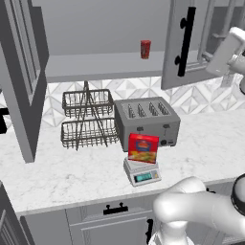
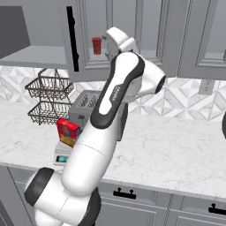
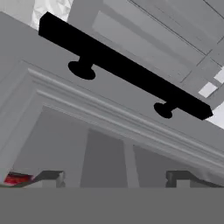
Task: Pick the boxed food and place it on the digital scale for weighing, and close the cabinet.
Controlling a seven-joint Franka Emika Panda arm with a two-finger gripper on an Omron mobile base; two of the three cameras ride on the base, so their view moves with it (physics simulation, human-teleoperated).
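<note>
Cabinet door (image 3: 109, 109) is what you're on now, and your gripper (image 3: 114, 178) sits right up against its panelled face, the two finger tips (image 3: 51, 176) spread wide with nothing between them, holding nothing. Just past the tips runs the black bar handle (image 3: 122, 72), slanted across the hand view because the hand is rolled. From the left base view that same door (image 1: 184, 43) stands swung out from the cabinet (image 1: 95, 48), its handle facing you, with the hand high at the right edge in front of it. I can't quite tell whether the tips are touching the panel or just short of it, the view is that close.

Boxed food (image 1: 143, 148) is already where it belongs, standing on the digital scale (image 1: 141, 173) in front of the toaster (image 1: 147, 122), so that half looks done. A small red can (image 1: 145, 49) sits on the open shelf.

For the closing, push flat on the panel near the handle side, far from the hinge, and follow the door's arc round rather than shoving straight. Keep the fingers from snagging under the bar. Mind the second door (image 1: 21, 81) hanging open on the left too.
</note>
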